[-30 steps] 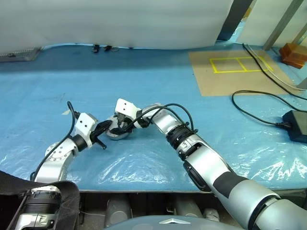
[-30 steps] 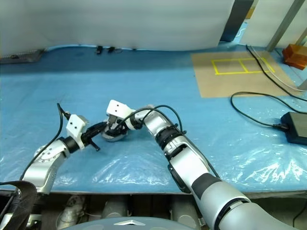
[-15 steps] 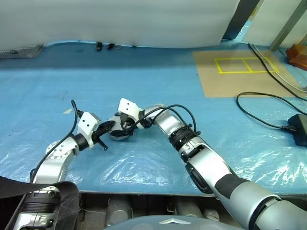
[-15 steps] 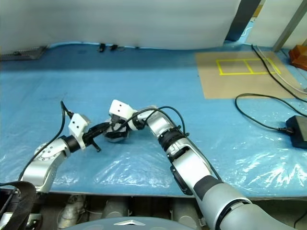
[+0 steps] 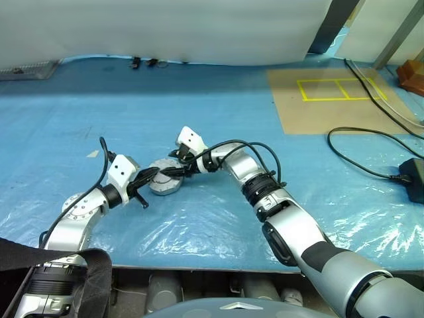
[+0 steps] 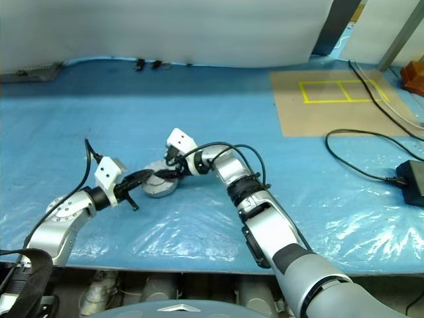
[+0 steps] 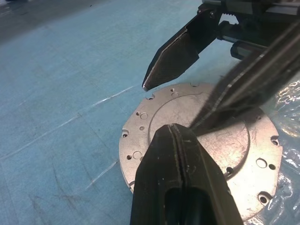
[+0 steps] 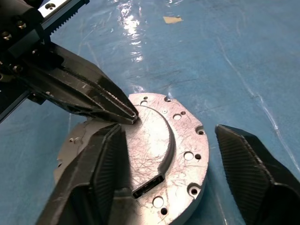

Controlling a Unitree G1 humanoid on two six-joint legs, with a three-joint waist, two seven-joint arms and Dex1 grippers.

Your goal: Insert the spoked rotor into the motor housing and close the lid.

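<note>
I see the lid (image 8: 154,154) plain face up near the front edge of the blue sheet (image 5: 278,165), apparently already seated; rotor and housing are hidden beneath, so I judge the task nearly finished. My left gripper (image 7: 174,136) is clenched, tip pressing the lid, while the right gripper (image 8: 168,154) straddles its rim with jaws apart, grasping nothing.

Even, bright overhead light covers the scene, throwing only soft, short shadows. White glare streaks the wrinkled plastic sheet (image 5: 199,228) on the near side of the grippers. In the wrist views the lid (image 8: 159,154), lying between the right gripper's spread fingers (image 8: 98,173), shows sharp scratches with a pale sheen, while the closest fingers blur softly.
</note>
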